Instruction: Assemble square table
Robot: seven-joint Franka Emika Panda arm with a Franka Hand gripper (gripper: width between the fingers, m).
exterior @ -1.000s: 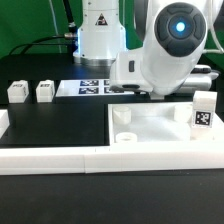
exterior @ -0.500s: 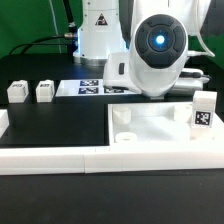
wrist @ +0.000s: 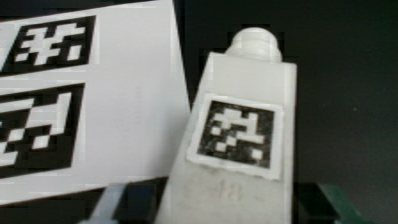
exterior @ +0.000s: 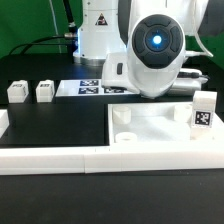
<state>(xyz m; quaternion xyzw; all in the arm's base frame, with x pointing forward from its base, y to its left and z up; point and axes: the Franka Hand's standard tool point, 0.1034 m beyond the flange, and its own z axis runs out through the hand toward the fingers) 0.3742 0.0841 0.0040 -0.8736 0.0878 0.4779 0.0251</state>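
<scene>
In the wrist view a white leg (wrist: 237,120) with a black-white tag lies on the dark table beside the marker board (wrist: 80,90). My gripper (wrist: 222,207) has closed on the leg's near end. Both fingers show. In the exterior view the arm's wrist (exterior: 155,50) hides the gripper and this leg. The square table top (exterior: 150,128) lies at the front right with round sockets. One tagged leg (exterior: 202,112) stands on its right part. Two more legs (exterior: 17,91) (exterior: 44,91) lie at the left.
The long low white border rail (exterior: 100,158) runs along the front. The marker board (exterior: 92,87) lies behind the table top, by the robot's base (exterior: 98,35). A green cloth hangs at the back.
The arm's wrist has moved toward the exterior view's left and turned a little over the last second. It has hardly moved in the last half second. The parts on the table have not moved.
</scene>
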